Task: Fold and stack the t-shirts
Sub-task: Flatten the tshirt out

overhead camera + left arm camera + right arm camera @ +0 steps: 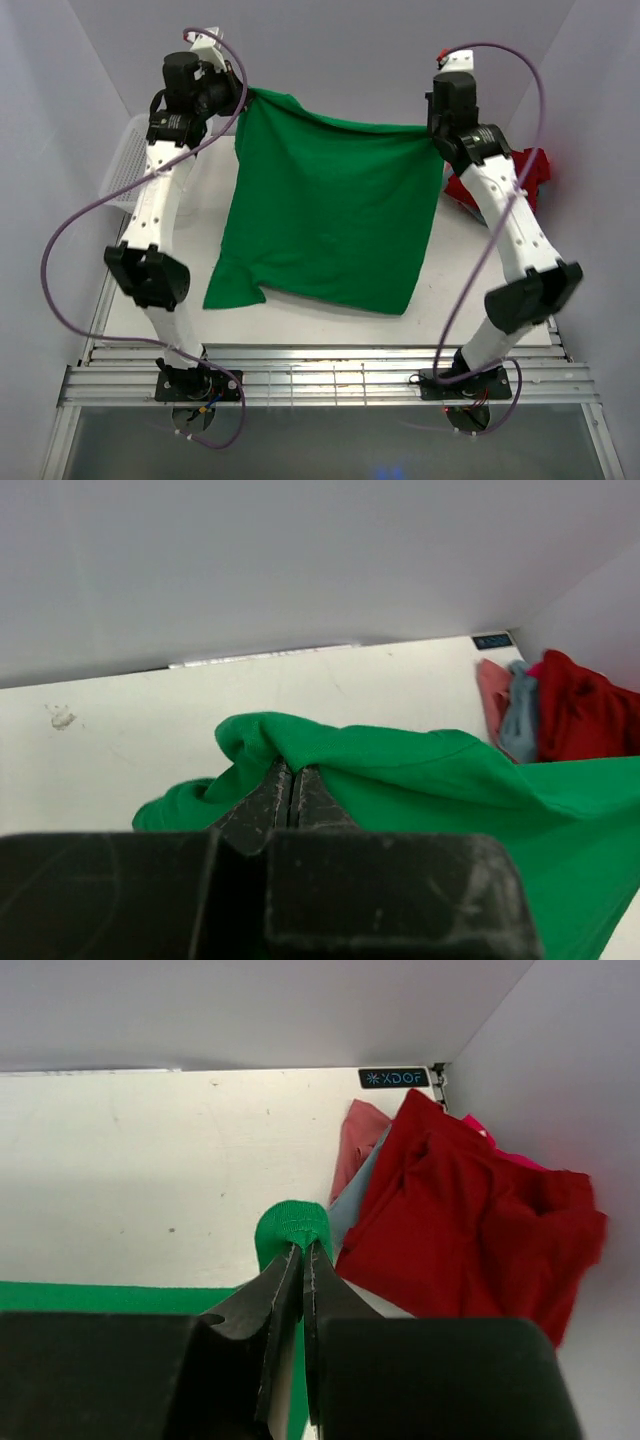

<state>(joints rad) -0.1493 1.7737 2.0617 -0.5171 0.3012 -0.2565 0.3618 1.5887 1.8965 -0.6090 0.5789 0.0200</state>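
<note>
A bright green t-shirt (330,210) hangs stretched between my two grippers, its lower part draping onto the white table (330,325). My left gripper (243,96) is shut on the shirt's far left corner; in the left wrist view the green cloth (400,770) bunches over the closed left gripper (291,770). My right gripper (437,137) is shut on the far right corner; in the right wrist view a green hem (291,1225) pokes out past the right gripper (303,1248). A red t-shirt (470,1230) lies crumpled in the far right corner, with blue-grey cloth (352,1205) under it.
A white mesh basket (128,160) stands at the table's far left edge, behind the left arm. The pile with the red shirt (525,175) sits against the right wall. White walls close in the table at the back and on both sides.
</note>
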